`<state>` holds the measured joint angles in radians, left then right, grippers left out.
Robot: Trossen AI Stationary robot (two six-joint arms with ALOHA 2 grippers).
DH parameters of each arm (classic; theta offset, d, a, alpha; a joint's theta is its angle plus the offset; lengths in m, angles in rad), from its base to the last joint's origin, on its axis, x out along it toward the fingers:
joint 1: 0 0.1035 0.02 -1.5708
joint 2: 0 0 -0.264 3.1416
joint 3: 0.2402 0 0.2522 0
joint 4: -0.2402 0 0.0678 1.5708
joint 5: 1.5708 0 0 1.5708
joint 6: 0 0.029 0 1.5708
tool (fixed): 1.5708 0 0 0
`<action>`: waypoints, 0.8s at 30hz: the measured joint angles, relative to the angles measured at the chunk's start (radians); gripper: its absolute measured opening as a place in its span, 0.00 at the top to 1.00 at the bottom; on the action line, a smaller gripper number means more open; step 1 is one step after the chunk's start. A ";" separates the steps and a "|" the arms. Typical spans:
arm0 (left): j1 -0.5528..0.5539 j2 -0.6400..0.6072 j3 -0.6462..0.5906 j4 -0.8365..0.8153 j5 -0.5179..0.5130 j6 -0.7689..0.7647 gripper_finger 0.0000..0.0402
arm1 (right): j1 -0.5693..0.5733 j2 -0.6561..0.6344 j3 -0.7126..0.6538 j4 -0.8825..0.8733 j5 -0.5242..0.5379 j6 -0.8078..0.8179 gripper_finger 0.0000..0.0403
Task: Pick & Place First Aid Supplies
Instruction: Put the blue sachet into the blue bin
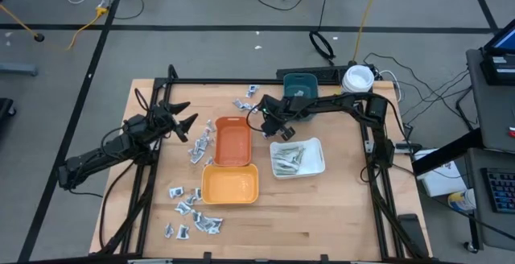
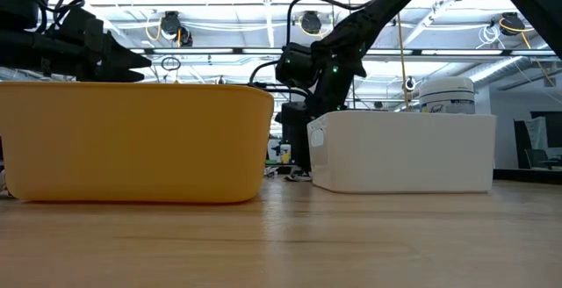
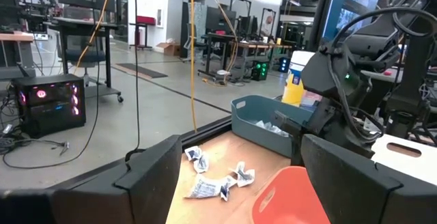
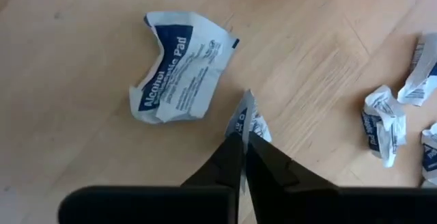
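While many sachets point(image 1: 193, 208) are lying loose on the worktop point(image 1: 322, 216), the right gripper point(image 4: 244, 138) is pinching 1 sachet point(image 4: 247, 118). The left gripper point(image 1: 183, 113) is hanging wide open, holding nothing; most sorting is remaining.

Crumpled blue-marked sachets point(image 4: 179, 68) scattered on wood.

We take the tray point(image 1: 232, 142) at table centre as landmark. A second tray point(image 1: 230, 185) touches its near end. A third point(image 1: 298, 158), holding strips point(image 1: 287, 159), lies right of it. Sachets point(image 1: 195, 209) lie scattered left of it and behind it point(image 1: 244, 103). A fourth tray point(image 1: 299, 84) and a tub point(image 1: 357, 78) stand behind-right.
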<state>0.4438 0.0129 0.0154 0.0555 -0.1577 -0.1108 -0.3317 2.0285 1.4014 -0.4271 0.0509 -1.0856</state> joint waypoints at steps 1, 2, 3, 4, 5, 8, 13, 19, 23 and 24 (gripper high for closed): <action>0.000 0.000 0.000 -0.001 0.000 0.000 0.23 | 0.000 0.000 0.000 -0.001 0.002 0.000 0.97; 0.000 0.000 0.000 -0.001 0.000 0.000 0.23 | 0.002 -0.002 0.000 -0.004 0.007 0.001 0.98; 0.000 0.000 0.000 -0.001 0.000 0.000 0.23 | 0.004 -0.006 0.000 -0.010 0.019 0.001 0.99; 0.000 0.000 0.000 0.000 0.000 0.000 0.23 | 0.007 -0.011 0.000 -0.016 0.031 0.002 0.99; 0.000 0.000 0.000 -0.001 0.000 0.000 0.23 | 0.010 -0.016 0.001 -0.021 0.033 0.002 0.99; 0.000 0.000 0.000 0.000 0.000 0.000 0.23 | 0.013 -0.043 0.024 -0.081 0.027 0.024 0.99; 0.000 0.000 0.000 -0.001 0.000 0.000 0.23 | 0.013 -0.092 0.058 -0.154 0.024 0.090 1.00; 0.000 0.000 0.000 0.000 0.000 0.000 0.23 | 0.011 -0.173 0.064 -0.215 0.016 0.166 1.00; 0.000 0.000 0.000 -0.001 0.000 0.001 0.23 | 0.011 -0.211 0.063 -0.291 -0.025 0.253 1.00; 0.000 0.000 0.000 0.000 0.000 0.000 0.23 | 0.011 -0.221 0.064 -0.299 -0.027 0.287 1.00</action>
<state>0.4437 0.0130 0.0154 0.0551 -0.1577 -0.1104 -0.3206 1.8073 1.4651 -0.7263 0.0243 -0.7989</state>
